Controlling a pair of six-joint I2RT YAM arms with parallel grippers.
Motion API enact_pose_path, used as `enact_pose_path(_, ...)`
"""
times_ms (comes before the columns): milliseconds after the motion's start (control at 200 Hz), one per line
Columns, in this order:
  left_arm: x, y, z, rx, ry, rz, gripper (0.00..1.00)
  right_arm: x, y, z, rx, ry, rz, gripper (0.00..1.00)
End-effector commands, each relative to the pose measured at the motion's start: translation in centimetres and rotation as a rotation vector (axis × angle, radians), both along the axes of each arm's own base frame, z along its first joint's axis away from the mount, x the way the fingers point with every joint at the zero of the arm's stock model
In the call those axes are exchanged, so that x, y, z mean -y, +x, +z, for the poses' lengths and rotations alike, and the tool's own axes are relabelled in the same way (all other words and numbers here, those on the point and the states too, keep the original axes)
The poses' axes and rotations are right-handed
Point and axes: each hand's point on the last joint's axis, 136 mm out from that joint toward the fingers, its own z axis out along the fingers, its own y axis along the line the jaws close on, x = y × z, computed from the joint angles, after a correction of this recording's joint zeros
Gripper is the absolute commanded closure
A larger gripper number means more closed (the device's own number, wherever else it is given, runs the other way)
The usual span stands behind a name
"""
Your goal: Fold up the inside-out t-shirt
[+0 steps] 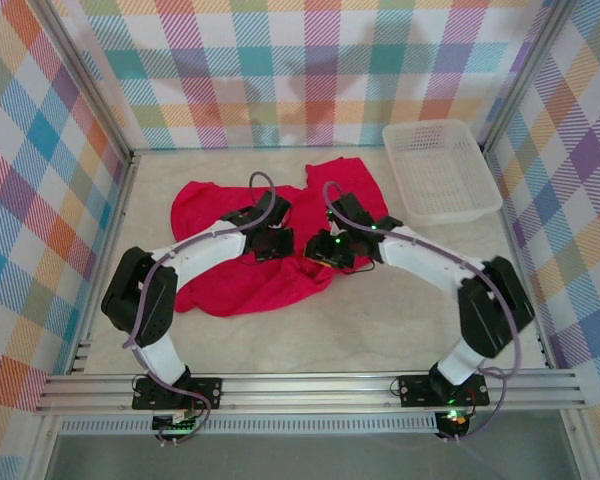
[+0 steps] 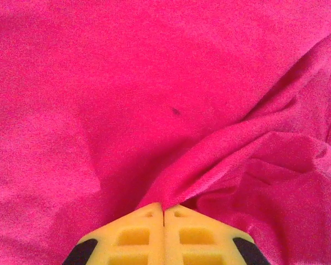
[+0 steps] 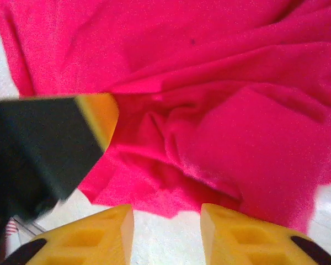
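Crimson cloth, the inside-out t-shirt [image 1: 205, 215], lies rumpled mid-table [image 1: 380, 320]. The left gripper [image 2: 164, 208] pinches a raised ridge of it. The right gripper [image 3: 166, 221] hangs parted over the near hem. It looks like the spreading-out step, and next the right wants its own pinch.
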Motion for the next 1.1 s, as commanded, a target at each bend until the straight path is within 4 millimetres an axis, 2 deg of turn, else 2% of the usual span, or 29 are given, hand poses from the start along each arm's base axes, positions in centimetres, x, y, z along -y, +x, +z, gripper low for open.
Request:
enact_pose_path(0, 0.0, -0.5, 0.9, 0.01, -0.043, 0.016, 1.0, -1.1, 1.3, -1.8, -0.07, 0.008, -0.067, 0.56)
enact_pose_path(120, -0.4, -0.7, 1.3, 0.019, -0.04, 0.019, 1.0, -0.6, 2.4, -4.1, -0.09, -0.063, -0.114, 0.49)
enact_pose_path(230, -0.7, -0.9, 1.7, 0.029, -0.036, 0.024, 1.0, -0.5, 3.1, -5.0, -0.082, -0.084, -0.127, 0.51)
enact_pose_path(280, -0.7, -0.9, 1.7, 0.031, -0.039, 0.023, 1.0, -0.6, 3.4, -5.2, -0.073, -0.09, -0.125, 0.61)
enact_pose_path(355, -0.6, -0.8, 1.9, 0.034, -0.045, 0.024, 1.0, -0.8, 3.7, -4.7, -0.059, -0.079, -0.116, 0.9)
enact_pose_path(395, -0.6, -0.8, 1.9, 0.035, -0.044, 0.023, 1.0, -0.9, 3.7, -4.0, -0.049, -0.073, -0.108, 1.0)
enact_pose_path(460, -0.7, -0.7, 1.9, 0.037, -0.035, 0.026, 1.0, -0.7, 3.5, -2.2, -0.022, -0.062, -0.093, 1.0)
enact_pose_path(585, -1.5, -0.3, 1.5, 0.034, -0.008, 0.037, 1.0, 1.2, 2.5, 2.2, 0.062, -0.074, -0.079, 1.0)
enact_pose_path(680, -2.1, 0.0, 1.1, 0.028, 0.012, 0.05, 1.0, 3.9, 1.8, 5.7, 0.135, -0.069, -0.106, 1.0)
enact_pose_path(770, -2.4, -0.1, 0.7, 0.023, 0.015, 0.058, 1.0, 7.1, 1.5, 7.4, 0.168, -0.05, -0.167, 1.0)
enact_pose_path(845, -2.2, -0.5, 0.8, 0.014, -0.004, 0.059, 1.0, 9.5, 1.4, 7.4, 0.169, -0.049, -0.218, 1.0)
enact_pose_path(900, -1.7, -0.7, 1.0, 0.008, -0.045, 0.06, 1.0, 10.3, 1.4, 6.8, 0.158, -0.041, -0.237, 1.0)
enact_pose_path(975, -0.7, -1.1, 1.6, 0.013, -0.107, 0.058, 1.0, 10.1, 1.6, 5.7, 0.13, -0.026, -0.236, 1.0)
enact_pose_path(1095, 0.2, -1.3, 1.8, 0.029, -0.133, 0.057, 1.0, 8.6, 2.3, 3.6, 0.073, 0.003, -0.206, 1.0)
